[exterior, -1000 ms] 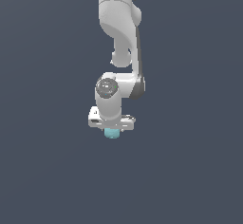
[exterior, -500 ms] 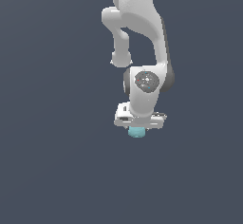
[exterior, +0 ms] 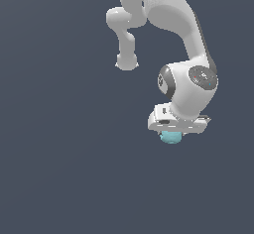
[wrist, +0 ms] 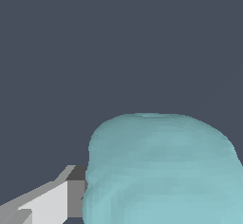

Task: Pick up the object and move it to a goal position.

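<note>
The object (exterior: 170, 137) is a small light teal lumpy blob. In the exterior view it sits directly under the white gripper (exterior: 171, 135), and only its lower part shows below the hand. In the wrist view the object (wrist: 161, 171) fills much of the picture, with one white and grey finger (wrist: 66, 197) pressed against its side. The other finger is hidden behind the blob. The gripper is shut on the object. The fingers barely show in the exterior view.
The white arm (exterior: 168, 25) comes down from the top of the exterior view to the hand. Behind it is a plain dark grey-blue background (exterior: 59, 153). No other objects, markers or edges show in either view.
The arm and hand have moved toward the exterior view's right with the teal blob still held beneath the hand. The height in the picture is about the same.
</note>
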You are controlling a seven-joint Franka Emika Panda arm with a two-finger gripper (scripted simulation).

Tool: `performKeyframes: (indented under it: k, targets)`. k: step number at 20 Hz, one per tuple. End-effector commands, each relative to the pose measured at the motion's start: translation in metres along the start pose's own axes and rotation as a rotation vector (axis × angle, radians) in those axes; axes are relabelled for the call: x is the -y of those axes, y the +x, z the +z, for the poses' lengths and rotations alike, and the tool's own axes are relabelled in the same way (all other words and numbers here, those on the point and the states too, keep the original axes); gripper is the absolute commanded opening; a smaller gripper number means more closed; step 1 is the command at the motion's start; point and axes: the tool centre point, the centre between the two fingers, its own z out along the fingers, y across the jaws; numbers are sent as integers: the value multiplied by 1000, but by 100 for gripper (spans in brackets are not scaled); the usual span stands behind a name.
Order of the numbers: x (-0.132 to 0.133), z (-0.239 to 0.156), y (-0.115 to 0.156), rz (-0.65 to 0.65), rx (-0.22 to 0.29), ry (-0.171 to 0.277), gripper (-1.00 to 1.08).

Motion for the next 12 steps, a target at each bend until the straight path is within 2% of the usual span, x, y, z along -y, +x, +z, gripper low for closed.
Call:
performKeyframes:
  k: [1, 6, 12]
  targets:
    - [18, -6, 2, 2, 0, -1, -100]
    - [38, -12, 4, 2, 0, 0, -100]
    - [44, -14, 6, 2, 0, 0, -100]
